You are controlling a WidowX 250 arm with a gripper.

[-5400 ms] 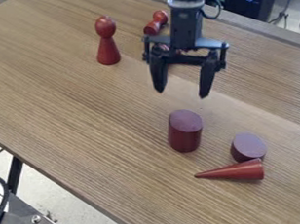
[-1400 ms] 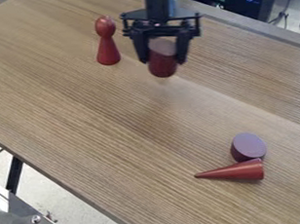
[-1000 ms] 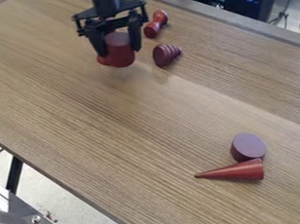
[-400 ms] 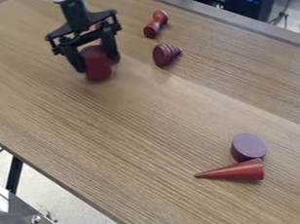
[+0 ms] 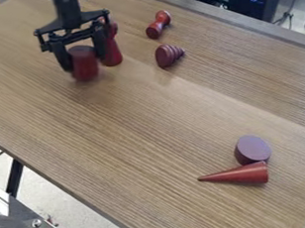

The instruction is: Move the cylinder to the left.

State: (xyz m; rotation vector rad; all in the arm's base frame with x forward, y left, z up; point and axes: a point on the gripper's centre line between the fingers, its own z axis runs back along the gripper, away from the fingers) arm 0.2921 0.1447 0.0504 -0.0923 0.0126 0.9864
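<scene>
My gripper (image 5: 83,62) hangs over the upper left part of the table, shut on the tall red cylinder (image 5: 83,66). The cylinder is upright between the fingers, with its front side and top showing. A faint shadow lies on the wood below it; whether its base touches the table I cannot tell.
A red pawn-like piece (image 5: 111,49) stands just right of the gripper, partly behind it. Further right lie a dumbbell-shaped piece (image 5: 153,30) and a ridged cone (image 5: 167,56). At the lower right are a short purple-topped cylinder (image 5: 252,149) and a red cone (image 5: 243,174) on the table (image 5: 139,162).
The tall cylinder, first standing near the middle of the table, was taken hold of and carried to the upper left. Over the last moments gripper and cylinder shifted a little further left.
</scene>
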